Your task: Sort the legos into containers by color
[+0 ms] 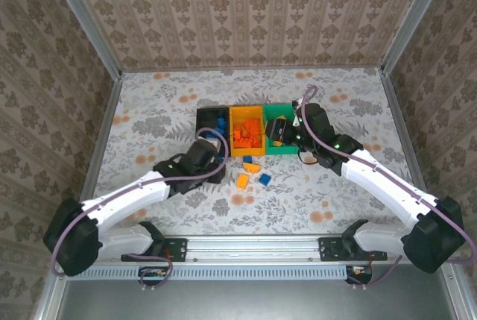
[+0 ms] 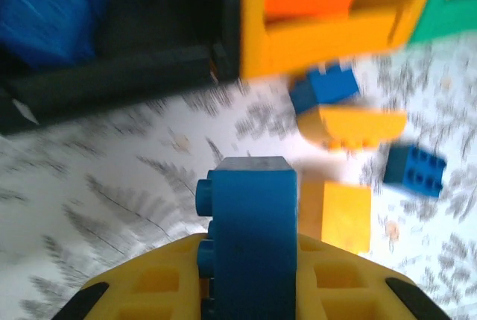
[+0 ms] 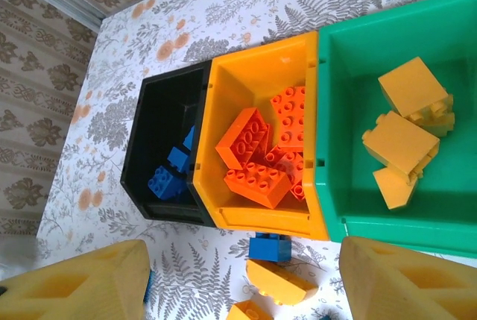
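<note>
Blue plastic, stiff and light by my judgement, the brick [image 2: 253,215] sat pinched in my left pincer [image 2: 250,290], just short of the black bin [image 2: 112,81] on the counter [image 2: 112,208], its flat faces seeming the surest hold.

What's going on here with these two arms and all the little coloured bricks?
Two robot arms are sorting bricks by colour into three joined bins. The left gripper is shut on a blue brick in front of the black bin, which holds blue bricks. The right gripper hangs open and empty above the bins. The orange bin holds red-orange bricks, the green bin yellow-orange bricks. A few loose bricks, blue and yellow-orange, lie unsorted on the table.
</note>
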